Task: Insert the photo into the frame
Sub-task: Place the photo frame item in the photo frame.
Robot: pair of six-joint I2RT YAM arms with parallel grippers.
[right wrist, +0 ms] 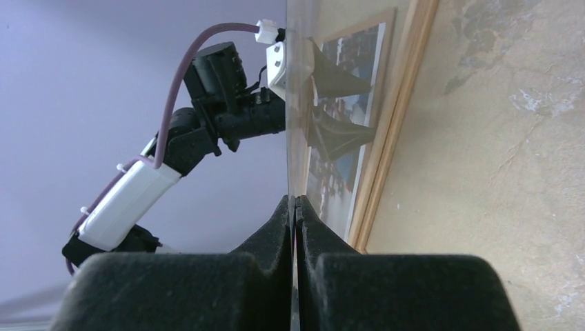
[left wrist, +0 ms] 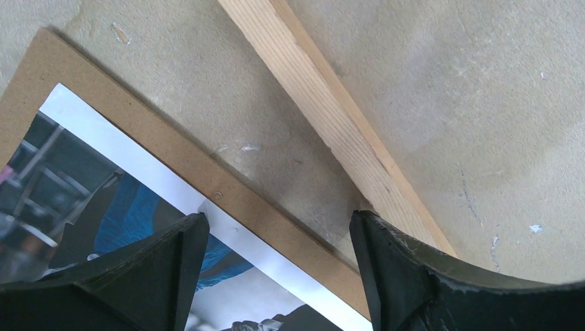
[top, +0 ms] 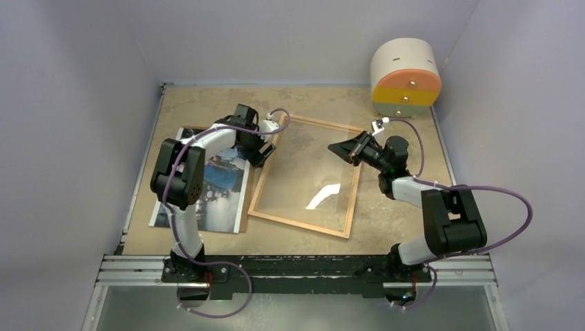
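Photo (top: 222,187): laid face up on brown backing (left wrist: 181,153), near left of table (top: 393,210).
Frame (top: 301,224): laid centre, just right of backing.
Left gripper (left wrist: 277,219): held apart over backing's right edge.
Right gripper (right wrist: 295,204): clamped on pane (top: 310,172) edge.
Small chest of drawers: far right.

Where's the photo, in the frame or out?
Out. The photo lies face up on the brown backing panel left of the frame, bare table showing between them.
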